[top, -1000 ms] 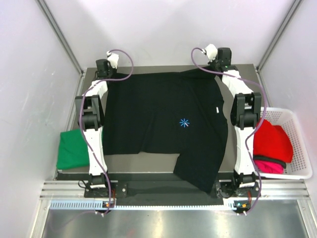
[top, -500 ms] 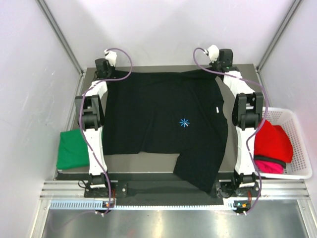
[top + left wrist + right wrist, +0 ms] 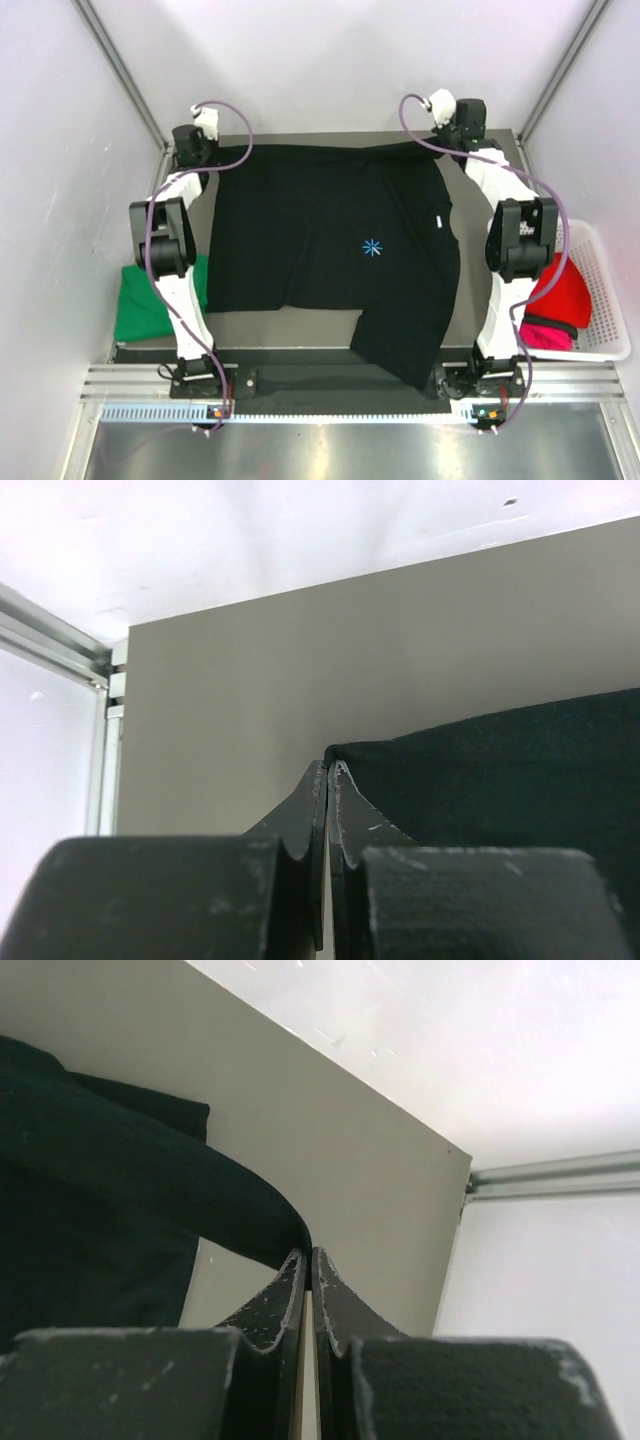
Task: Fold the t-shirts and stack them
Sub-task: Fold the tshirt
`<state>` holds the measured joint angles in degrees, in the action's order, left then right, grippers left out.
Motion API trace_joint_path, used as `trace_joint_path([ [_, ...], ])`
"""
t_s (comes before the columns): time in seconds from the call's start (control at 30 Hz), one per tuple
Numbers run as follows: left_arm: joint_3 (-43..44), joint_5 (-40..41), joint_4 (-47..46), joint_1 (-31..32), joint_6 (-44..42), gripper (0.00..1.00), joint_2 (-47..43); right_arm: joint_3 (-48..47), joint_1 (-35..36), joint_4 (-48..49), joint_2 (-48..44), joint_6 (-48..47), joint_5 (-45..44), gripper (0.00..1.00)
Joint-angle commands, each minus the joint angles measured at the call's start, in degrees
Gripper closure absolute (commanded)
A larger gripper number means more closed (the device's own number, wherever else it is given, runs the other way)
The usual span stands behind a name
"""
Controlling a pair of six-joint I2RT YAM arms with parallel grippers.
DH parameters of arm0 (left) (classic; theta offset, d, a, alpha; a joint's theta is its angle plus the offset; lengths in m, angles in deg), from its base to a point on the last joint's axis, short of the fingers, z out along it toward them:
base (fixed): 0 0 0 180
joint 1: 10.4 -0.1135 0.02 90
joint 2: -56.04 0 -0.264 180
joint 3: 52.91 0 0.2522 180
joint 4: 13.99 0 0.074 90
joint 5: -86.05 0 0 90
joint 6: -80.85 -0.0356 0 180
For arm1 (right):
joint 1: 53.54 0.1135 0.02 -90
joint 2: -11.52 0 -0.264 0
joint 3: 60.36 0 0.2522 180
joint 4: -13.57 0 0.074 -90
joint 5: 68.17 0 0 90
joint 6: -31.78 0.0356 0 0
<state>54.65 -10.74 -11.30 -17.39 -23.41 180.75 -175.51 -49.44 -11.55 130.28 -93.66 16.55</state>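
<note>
A large black t-shirt [image 3: 320, 230] with a light-blue starburst mark [image 3: 372, 247] lies spread on the table, one lower corner hanging over the near edge. My left gripper [image 3: 213, 155] is shut on its far left corner, with the cloth [image 3: 500, 770] pinched at the gripper's tips [image 3: 329, 768]. My right gripper [image 3: 449, 148] is shut on the far right corner, where a fold of cloth [image 3: 150, 1180] runs into its tips [image 3: 307, 1252]. A green t-shirt [image 3: 140, 300] lies folded at the left. Red [image 3: 560, 285] and pink [image 3: 545, 332] t-shirts lie in the basket.
A white mesh basket [image 3: 605, 300] stands off the table's right edge. The grey table [image 3: 330, 330] shows bare at its near edge and along the far edge [image 3: 350, 660]. White walls and metal frame rails stand close behind both grippers.
Both grippers have moved apart along the far edge, left going left and right going right. The shirt's far edge is pulled straighter and wider.
</note>
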Motion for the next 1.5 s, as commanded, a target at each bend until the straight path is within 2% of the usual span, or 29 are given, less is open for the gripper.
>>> trace_joint_path([
  [0.0, -3.26, -1.82, -5.54, -1.27, 0.29, 1.0, -6.66, 3.11, -0.49, 2.57, -6.34, 0.9, 0.18, 1.0],
  [0.23, -12.74, -4.2, -7.38, -2.42, -1.73, 1.0, -11.67, 13.3, -0.41, 3.62, -12.49, 1.08, 0.88, 1.0],
  [0.63, -22.51, -6.31, -8.79, -4.53, -3.67, 1.0, -16.42, 26.58, -0.41, 5.81, -20.76, 2.13, 2.11, 1.0],
  [1.07, -28.05, -9.82, -3.79, -4.62, -6.3, 1.0, -20.73, 31.77, -0.85, 7.31, -22.87, 3.54, 1.94, 1.0],
  [1.47, -31.84, -6.22, -0.1, -4.62, -7.89, 1.0, -19.15, 38.63, -0.76, 8.19, -23.23, 4.41, 3.61, 1.0],
])
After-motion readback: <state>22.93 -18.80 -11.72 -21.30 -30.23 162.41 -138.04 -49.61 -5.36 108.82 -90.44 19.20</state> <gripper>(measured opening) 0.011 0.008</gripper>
